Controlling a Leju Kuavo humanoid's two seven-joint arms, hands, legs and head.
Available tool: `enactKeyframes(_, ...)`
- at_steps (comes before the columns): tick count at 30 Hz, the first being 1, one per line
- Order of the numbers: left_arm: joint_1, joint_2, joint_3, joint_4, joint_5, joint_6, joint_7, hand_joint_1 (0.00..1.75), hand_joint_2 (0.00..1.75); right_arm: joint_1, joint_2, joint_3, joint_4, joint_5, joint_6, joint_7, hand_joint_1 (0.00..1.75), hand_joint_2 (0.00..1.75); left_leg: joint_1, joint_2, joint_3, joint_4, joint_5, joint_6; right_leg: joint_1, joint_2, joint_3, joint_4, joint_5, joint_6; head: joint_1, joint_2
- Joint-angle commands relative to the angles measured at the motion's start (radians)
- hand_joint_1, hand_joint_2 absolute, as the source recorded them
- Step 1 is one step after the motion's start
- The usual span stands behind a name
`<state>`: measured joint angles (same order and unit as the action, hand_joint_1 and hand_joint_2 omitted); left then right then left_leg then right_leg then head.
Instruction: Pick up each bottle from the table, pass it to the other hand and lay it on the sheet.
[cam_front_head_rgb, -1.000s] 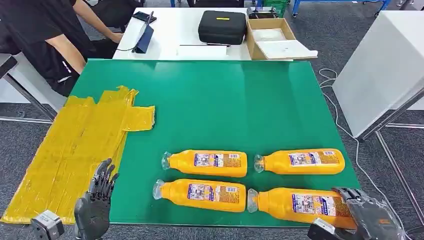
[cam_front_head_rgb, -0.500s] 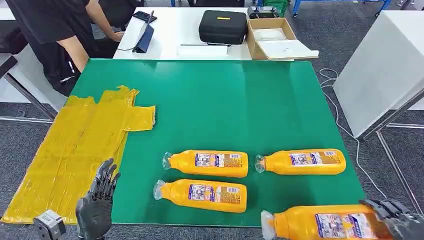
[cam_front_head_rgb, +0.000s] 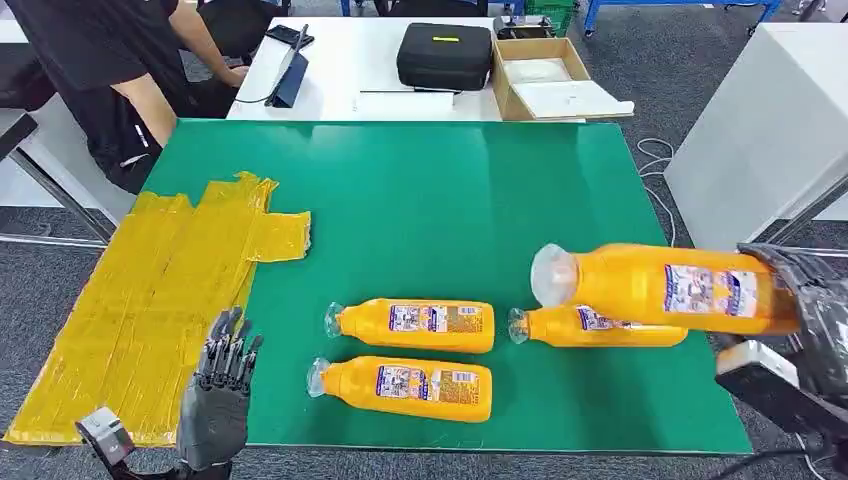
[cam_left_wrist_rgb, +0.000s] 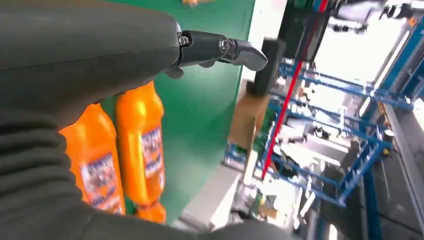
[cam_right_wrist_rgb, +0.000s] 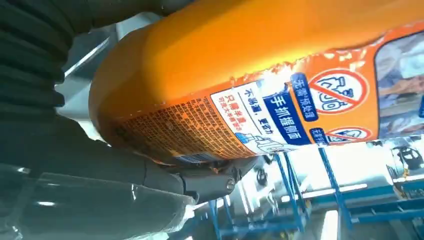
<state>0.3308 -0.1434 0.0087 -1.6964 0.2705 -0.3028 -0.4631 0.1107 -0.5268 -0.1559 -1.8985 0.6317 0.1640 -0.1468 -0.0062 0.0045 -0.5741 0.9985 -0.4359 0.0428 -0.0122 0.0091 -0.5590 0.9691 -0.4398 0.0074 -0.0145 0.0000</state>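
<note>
My right hand (cam_front_head_rgb: 812, 310) grips the base of an orange bottle (cam_front_head_rgb: 660, 287) and holds it level in the air above the table's right side, clear cap pointing left. The right wrist view shows that bottle's label (cam_right_wrist_rgb: 280, 110) close up against the hand. Three more orange bottles lie on the green table (cam_front_head_rgb: 440, 200): one (cam_front_head_rgb: 415, 325) in the middle, one (cam_front_head_rgb: 405, 388) nearer the front edge, one (cam_front_head_rgb: 600, 328) partly hidden under the lifted bottle. My left hand (cam_front_head_rgb: 218, 400) hovers empty at the front left, fingers spread. The yellow sheet (cam_front_head_rgb: 160, 290) covers the table's left side.
A person in black sits at the far left corner. Behind the green table a white table carries a black case (cam_front_head_rgb: 445, 52), a cardboard box (cam_front_head_rgb: 545, 75) and a tablet (cam_front_head_rgb: 290, 75). A white cabinet (cam_front_head_rgb: 770, 130) stands to the right.
My right hand has lifted the front right bottle off the table and carried it up and back over the far right bottle. My left hand has shifted slightly to the right.
</note>
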Motion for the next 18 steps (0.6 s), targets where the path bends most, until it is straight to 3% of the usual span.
enactKeyframes(1,-0.119,0.125,-0.234,0.138,0.065,0.081,-0.029,0.00,1.75,-0.235,0.129,0.346,0.286,-0.020,-0.087,0.024,1.75,1.75,0.002,0.002,0.003,-0.003,0.001,-0.004,0.002,0.002,0.003,-0.004,0.002,-0.002,0.000,0.000)
enactKeyframes(3,-0.157,0.135,-0.277,0.155,0.064,0.117,-0.039,0.00,1.75,-0.243,0.215,0.388,0.320,-0.006,-0.127,0.031,1.75,1.75,0.002,0.001,0.003,-0.003,0.001,-0.004,0.001,0.002,0.003,-0.004,0.002,-0.002,0.000,0.000)
enactKeyframes(7,-0.160,0.147,-0.292,0.153,0.074,0.133,-0.042,0.00,1.75,-0.237,0.208,0.405,0.312,0.000,-0.146,0.040,1.75,1.75,0.004,-0.001,0.001,-0.002,0.001,-0.003,0.002,0.001,0.002,-0.001,0.001,-0.001,0.000,0.000)
enactKeyframes(9,-0.182,0.145,-0.307,0.164,0.077,0.151,-0.044,0.00,1.75,-0.244,0.266,0.406,0.326,-0.026,-0.145,0.038,1.75,1.75,0.003,-0.002,0.000,-0.002,0.001,-0.004,0.001,-0.001,0.001,-0.001,0.000,-0.002,0.000,0.000)
enactKeyframes(12,-0.257,0.119,-0.321,0.203,0.043,0.215,-0.046,0.00,1.75,-0.305,0.370,0.482,0.389,-0.039,-0.144,0.040,1.75,1.75,0.004,-0.001,-0.002,-0.002,0.002,-0.004,0.002,0.000,-0.001,-0.001,0.002,-0.001,0.000,0.000)
enactKeyframes(18,-0.346,0.096,-0.319,0.237,0.026,0.282,-0.028,0.00,1.75,-0.409,0.493,0.579,0.461,-0.085,-0.159,0.077,1.75,1.75,0.004,0.000,-0.004,-0.001,0.003,-0.007,0.002,0.001,-0.003,0.001,0.002,-0.002,0.000,0.000)
